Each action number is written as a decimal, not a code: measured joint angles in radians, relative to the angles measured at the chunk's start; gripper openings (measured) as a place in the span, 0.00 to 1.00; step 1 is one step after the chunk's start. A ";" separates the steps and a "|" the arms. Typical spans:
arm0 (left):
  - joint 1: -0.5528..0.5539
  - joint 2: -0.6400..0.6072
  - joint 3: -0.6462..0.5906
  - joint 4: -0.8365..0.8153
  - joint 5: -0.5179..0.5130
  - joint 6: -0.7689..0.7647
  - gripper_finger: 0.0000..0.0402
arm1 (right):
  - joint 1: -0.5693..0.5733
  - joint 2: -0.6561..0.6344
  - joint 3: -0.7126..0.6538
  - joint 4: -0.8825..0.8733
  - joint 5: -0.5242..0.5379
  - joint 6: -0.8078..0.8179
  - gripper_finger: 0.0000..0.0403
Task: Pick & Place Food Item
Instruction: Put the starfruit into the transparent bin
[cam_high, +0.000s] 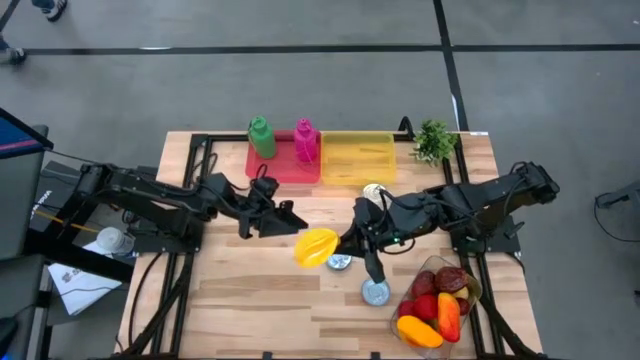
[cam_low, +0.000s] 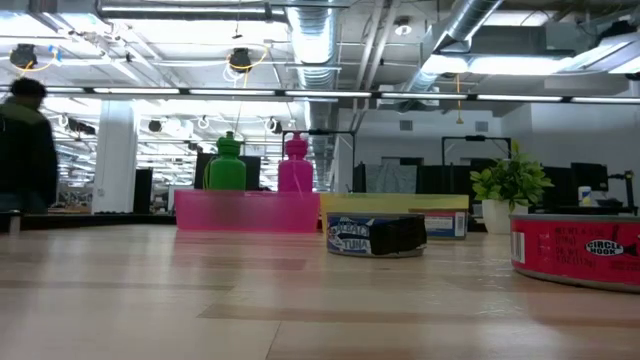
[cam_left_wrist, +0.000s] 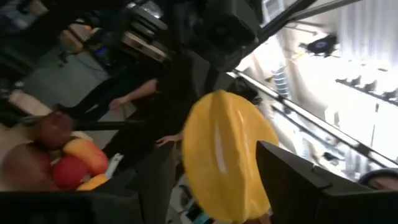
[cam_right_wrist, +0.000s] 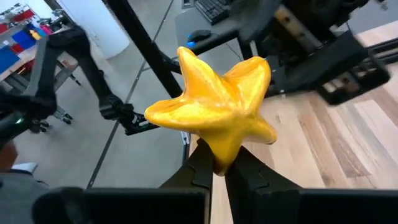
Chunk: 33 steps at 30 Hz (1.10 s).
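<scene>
two claws meet mid-counter: right claw (cam_right_wrist: 219, 163) grips the yellow starfruit (cam_right_wrist: 214, 109); left claw (cam_high: 288, 224) stands open beside it.

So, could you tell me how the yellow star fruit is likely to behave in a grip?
The star fruit looks glossy and ridged, so probably slippery. The right gripper pinches only one rib, so it may swivel. It keeps its shape, so likely stiff.

1. Bare wooden table (cam_high: 250, 290) lies free along the near left.
2. Two tuna cans (cam_high: 375, 292) stand near the fruit bowl (cam_high: 440, 300), crowding the right.
3. Pink tray (cam_high: 285, 160), yellow tray (cam_high: 357, 158), bottles (cam_high: 262, 137) and plant (cam_high: 433, 140) line the far edge.
</scene>
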 joint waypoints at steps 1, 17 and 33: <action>0.008 -0.018 0.000 -0.029 0.001 0.006 0.54 | 0.006 -0.006 0.000 -0.007 -0.001 0.000 0.04; 0.058 -0.273 0.000 -0.420 -0.007 0.130 0.47 | 0.361 -0.036 -0.001 -0.690 -0.053 0.756 0.04; 0.058 -0.267 0.000 -0.427 -0.051 0.208 0.41 | 0.406 0.036 -0.120 -1.107 -0.085 0.984 0.05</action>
